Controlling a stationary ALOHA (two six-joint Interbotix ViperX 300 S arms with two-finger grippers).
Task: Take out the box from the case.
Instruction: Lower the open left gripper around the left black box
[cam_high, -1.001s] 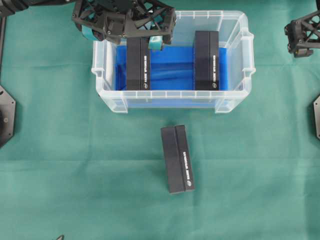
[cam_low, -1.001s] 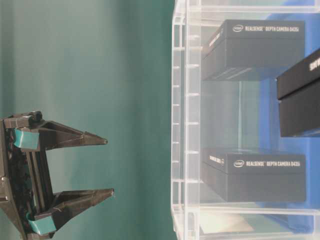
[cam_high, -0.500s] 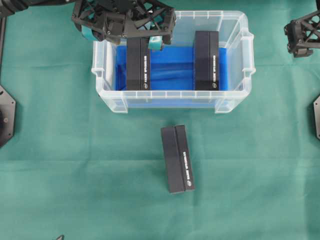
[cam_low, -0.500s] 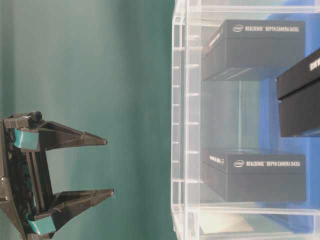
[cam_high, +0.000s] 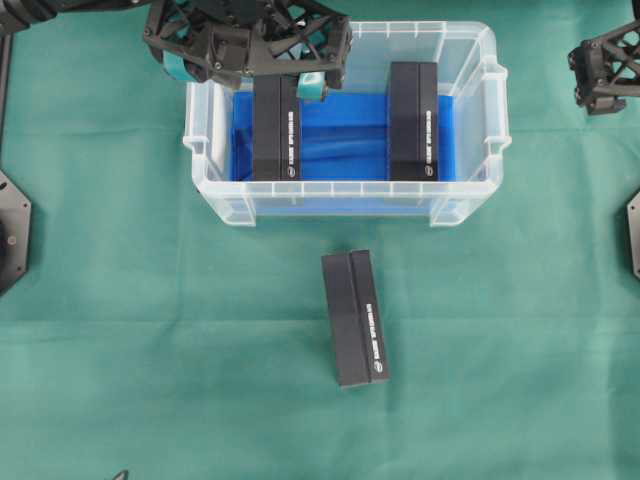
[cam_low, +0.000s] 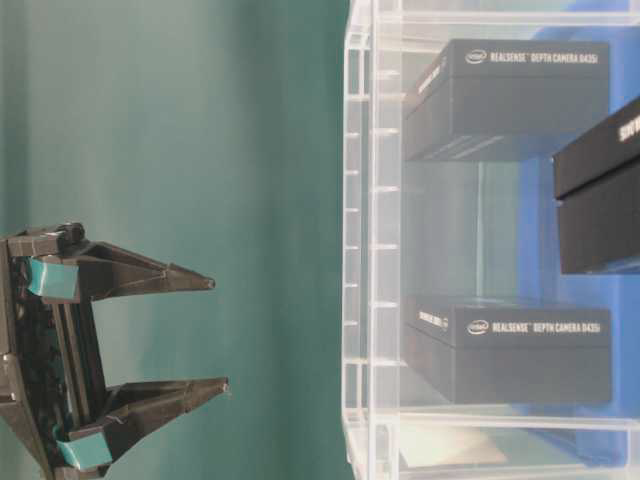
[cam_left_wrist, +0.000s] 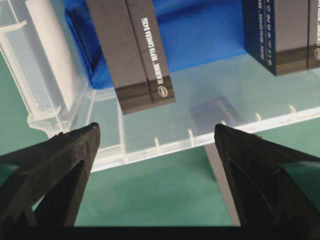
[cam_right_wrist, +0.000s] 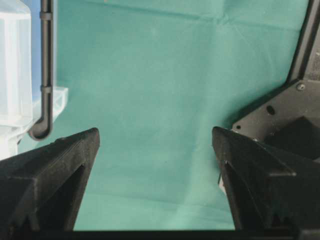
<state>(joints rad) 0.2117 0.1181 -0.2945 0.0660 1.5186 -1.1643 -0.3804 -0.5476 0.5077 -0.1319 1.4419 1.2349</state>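
Observation:
The case (cam_high: 500, 120) is a clear bin lined with blue cloth, standing at the back middle of the green table. Two black boxes lie inside it, the left box (cam_high: 277, 130) and the right box (cam_high: 413, 120). My left gripper (cam_high: 250, 70) hangs open above the case's back left, over the left box and above the rim, touching nothing. In the left wrist view the left gripper (cam_left_wrist: 156, 132) frames the case's front wall (cam_left_wrist: 175, 145), with the left box (cam_left_wrist: 132, 55) beyond. My right gripper (cam_high: 605, 70) stands open and empty off to the case's right; in its wrist view (cam_right_wrist: 155, 137) only green cloth lies between the fingers.
A third black box (cam_high: 355, 318) lies on the green cloth in front of the case. Black arm bases sit at the left edge (cam_high: 10, 230) and right edge (cam_high: 632, 235). A black rod shows beside the case corner (cam_right_wrist: 15, 75).

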